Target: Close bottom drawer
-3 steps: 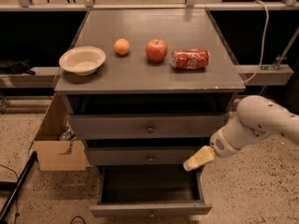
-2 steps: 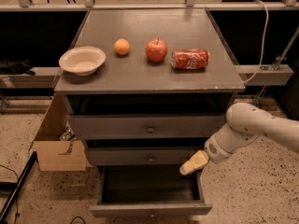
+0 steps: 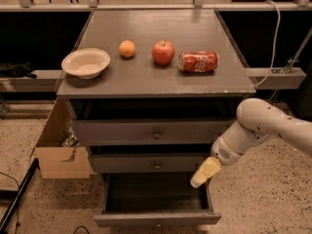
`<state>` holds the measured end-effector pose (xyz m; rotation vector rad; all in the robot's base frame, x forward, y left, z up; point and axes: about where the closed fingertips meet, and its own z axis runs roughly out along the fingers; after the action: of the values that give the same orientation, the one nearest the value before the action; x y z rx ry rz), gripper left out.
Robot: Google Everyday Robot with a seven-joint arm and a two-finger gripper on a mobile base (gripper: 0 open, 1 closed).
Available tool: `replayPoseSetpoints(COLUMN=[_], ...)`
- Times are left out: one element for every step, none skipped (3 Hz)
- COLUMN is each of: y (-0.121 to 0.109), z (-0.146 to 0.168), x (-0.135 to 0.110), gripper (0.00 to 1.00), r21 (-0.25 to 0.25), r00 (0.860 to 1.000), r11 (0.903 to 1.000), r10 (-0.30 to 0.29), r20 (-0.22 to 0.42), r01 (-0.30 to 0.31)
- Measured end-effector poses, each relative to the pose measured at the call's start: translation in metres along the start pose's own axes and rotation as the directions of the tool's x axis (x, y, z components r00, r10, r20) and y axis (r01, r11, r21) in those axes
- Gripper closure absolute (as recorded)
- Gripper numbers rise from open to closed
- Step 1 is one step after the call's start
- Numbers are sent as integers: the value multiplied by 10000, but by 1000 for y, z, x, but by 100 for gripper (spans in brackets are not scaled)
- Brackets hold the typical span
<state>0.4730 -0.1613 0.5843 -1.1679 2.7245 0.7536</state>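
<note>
at about five o'clock in the camera view, the gripper (image 3: 205, 172) hangs off the white arm (image 3: 265, 126), over the right rear corner of the bottom drawer (image 3: 156, 218). whether it is spread or pressed together i cannot tell. over the last second it has sunk a little, from level with the middle drawer (image 3: 141, 163) to just below that drawer's front edge, while the arm's elbow has drifted slightly toward nine o'clock. the bottom drawer itself has not budged: it sits at six o'clock, pulled well out, its dark inside showing and its plain front panel nearest the camera. so the closing has not begun. my guess is that the arm is lining up, and it would need to get round to the front panel before any push toward twelve o'clock can count.

on the grey cabinet top (image 3: 146, 82), from nine to three o'clock, sit a pale bowl (image 3: 86, 62), an orange (image 3: 127, 48), a red apple (image 3: 163, 52) and a red can (image 3: 198, 61) on its side, all apart from each other. the top drawer (image 3: 141, 131) looks nearly shut. a cardboard box (image 3: 58, 160) stands at eight o'clock beside the cabinet on the speckled floor (image 3: 253, 204), and a pale cable (image 3: 275, 38) hangs at two o'clock.
</note>
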Motion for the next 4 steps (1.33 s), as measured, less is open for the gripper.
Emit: replayPoseSetpoints(y=[12,14,15,1], z=[-5,-5,-6,20], x=[-20,-21,-25,-26], gripper=[0,0,0,0], r21=[-341,-448,-325,-425], r00=[9688,9505,9528,9673], r11=[9695,9514,9530,9665], r10=[-2439,-3069,-3022,-2536], r20=[-444,-491,-303,-103], r01=[2425,3048,3012,2530])
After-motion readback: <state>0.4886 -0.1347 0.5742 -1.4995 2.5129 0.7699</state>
